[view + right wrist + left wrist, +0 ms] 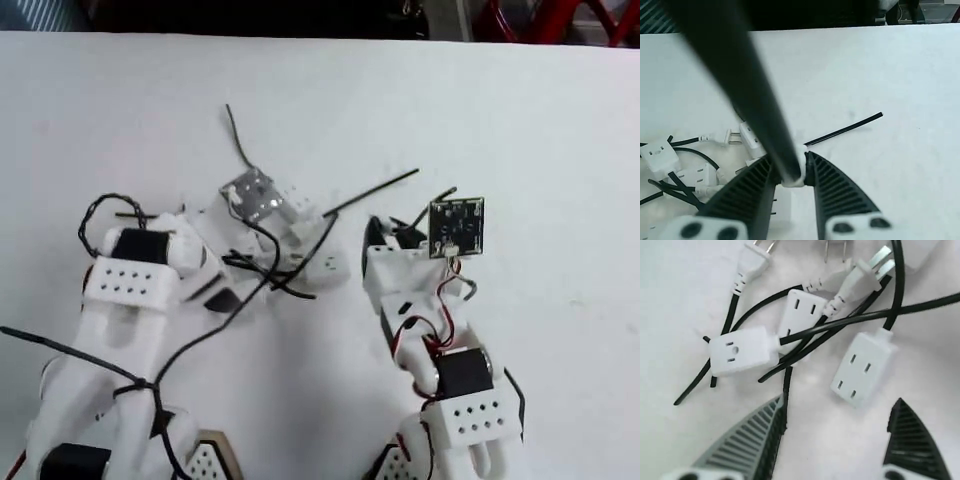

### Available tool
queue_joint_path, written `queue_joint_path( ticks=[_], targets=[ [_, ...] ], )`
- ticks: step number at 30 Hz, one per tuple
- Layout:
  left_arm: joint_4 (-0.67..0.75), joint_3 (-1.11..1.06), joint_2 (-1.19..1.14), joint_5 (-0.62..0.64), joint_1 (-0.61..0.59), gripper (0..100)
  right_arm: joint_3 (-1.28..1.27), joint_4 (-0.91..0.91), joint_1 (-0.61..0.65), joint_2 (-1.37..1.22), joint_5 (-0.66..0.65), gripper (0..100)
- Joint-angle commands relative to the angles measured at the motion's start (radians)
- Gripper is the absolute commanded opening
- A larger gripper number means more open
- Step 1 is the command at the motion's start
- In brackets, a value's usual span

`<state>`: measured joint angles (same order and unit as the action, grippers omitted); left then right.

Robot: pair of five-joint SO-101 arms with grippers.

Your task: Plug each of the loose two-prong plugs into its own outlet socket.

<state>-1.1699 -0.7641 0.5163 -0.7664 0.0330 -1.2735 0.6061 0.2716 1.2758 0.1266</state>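
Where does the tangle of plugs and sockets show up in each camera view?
High view: the tangle lies at mid-table.
Left wrist view: the tangle lies just beyond the open left gripper.
Right wrist view: the tangle lies off to one side of the right gripper, which is shut on a corded white piece.
Shared landmark: the white table under it.

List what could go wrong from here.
1. The black cords lie tangled over the white plastic outlet sockets, so lifting one could drag its neighbours.
2. The right hand is shut on a white cord end right at the tip of the hand. It may twist when pushed in.
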Motion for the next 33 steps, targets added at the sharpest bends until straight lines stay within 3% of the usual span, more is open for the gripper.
queue_joint_path(
  ticks=[1,15,22,26,30,33],
  targets=[
    [-0.012,0.021,-0.012,-0.115,0.01,32,0.015,0.002,0.008,-0.002,-0.006,1.7],
    [0.057,0.201,-0.499,-0.083,0.131,31,0.014,0.004,0.008,-0.002,-0.006,1.7],
    [0.058,0.198,-0.532,-0.071,0.223,15,0.014,0.004,0.007,-0.002,-0.006,1.7],
    [0.058,0.242,-0.53,0.141,0.259,9,0.014,0.004,0.004,-0.002,-0.006,1.7],
    [0.058,0.301,-0.532,0.308,0.26,9,0.014,0.004,0.002,-0.001,-0.006,1.7],
    [0.049,0.325,-0.532,0.387,0.254,15,0.014,0.004,0.002,-0.001,-0.006,1.7]
  ],
)
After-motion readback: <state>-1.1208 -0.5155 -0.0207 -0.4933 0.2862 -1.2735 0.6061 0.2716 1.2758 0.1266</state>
